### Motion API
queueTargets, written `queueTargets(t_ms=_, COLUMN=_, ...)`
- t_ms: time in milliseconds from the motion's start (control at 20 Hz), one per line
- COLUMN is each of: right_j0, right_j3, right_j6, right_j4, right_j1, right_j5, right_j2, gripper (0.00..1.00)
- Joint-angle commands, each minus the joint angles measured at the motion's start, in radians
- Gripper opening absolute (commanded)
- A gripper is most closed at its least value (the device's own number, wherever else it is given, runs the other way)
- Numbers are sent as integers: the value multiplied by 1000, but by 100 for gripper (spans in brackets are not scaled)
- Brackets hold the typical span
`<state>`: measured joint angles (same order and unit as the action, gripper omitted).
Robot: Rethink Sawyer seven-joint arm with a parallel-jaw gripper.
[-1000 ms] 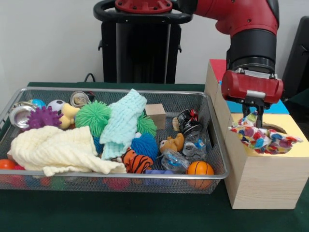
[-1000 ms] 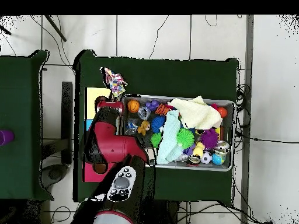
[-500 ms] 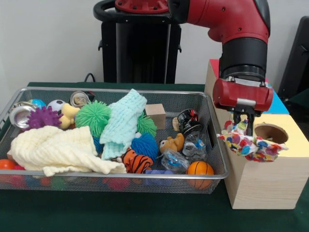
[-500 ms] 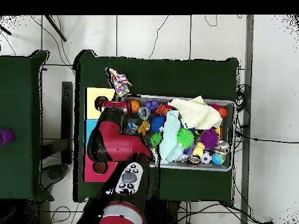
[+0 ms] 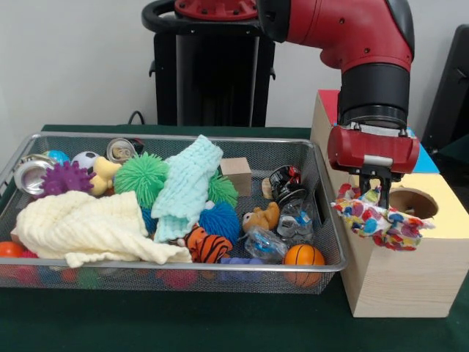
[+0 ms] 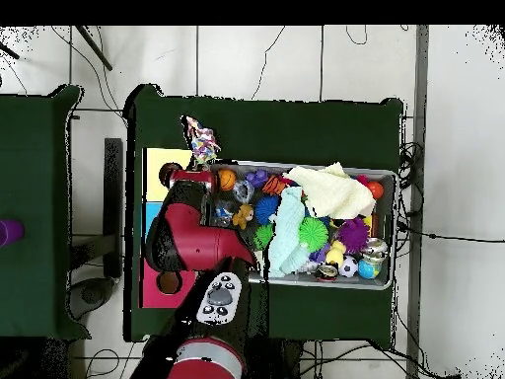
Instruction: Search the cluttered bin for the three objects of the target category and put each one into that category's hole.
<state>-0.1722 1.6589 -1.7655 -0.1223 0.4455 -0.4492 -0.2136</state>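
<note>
At right of the front view, the gripper (image 5: 373,192) pinched a limp, light cloth (image 5: 377,220) by its bunched top, dangling just left of the box's hole (image 5: 412,202).

Robotics lab, test rig. Red/black arm (image 5: 352,29) on black pedestal (image 5: 212,66) w/ plain white wall behind; green-covered surface (image 6: 296,128) on tiled floor (image 6: 256,59) w/ loose cables (image 6: 409,158). Wire bin (image 5: 326,242) of mixed toys just beside end effector (image 5: 374,192), wooden sorting box (image 5: 399,275) under it.
</note>
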Motion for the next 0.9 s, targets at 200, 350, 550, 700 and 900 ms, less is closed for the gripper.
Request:
queueTargets(t_ms=200, right_j0=94, right_j3=75, right_j6=-228, right_j4=-5, right_j1=6, right_j5=252, right_j2=256, gripper=0)
queueTargets(t_ms=350, right_j0=102, right_j3=91, right_j6=-234, right_j4=-33, right_j1=5, right_j5=288, right_j2=267, gripper=0)
queueTargets(t_ms=550, right_j0=100, right_j3=104, right_j6=-252, right_j4=-65, right_j1=4, right_j5=305, right_j2=275, gripper=0)
queueTargets(t_ms=700, right_j0=62, right_j3=113, right_j6=-249, right_j4=-120, right_j1=59, right_j5=382, right_j2=248, gripper=0)
queueTargets(t_ms=900, right_j0=11, right_j3=94, right_j6=-231, right_j4=-186, right_j1=105, right_j5=516, right_j2=191, gripper=0)
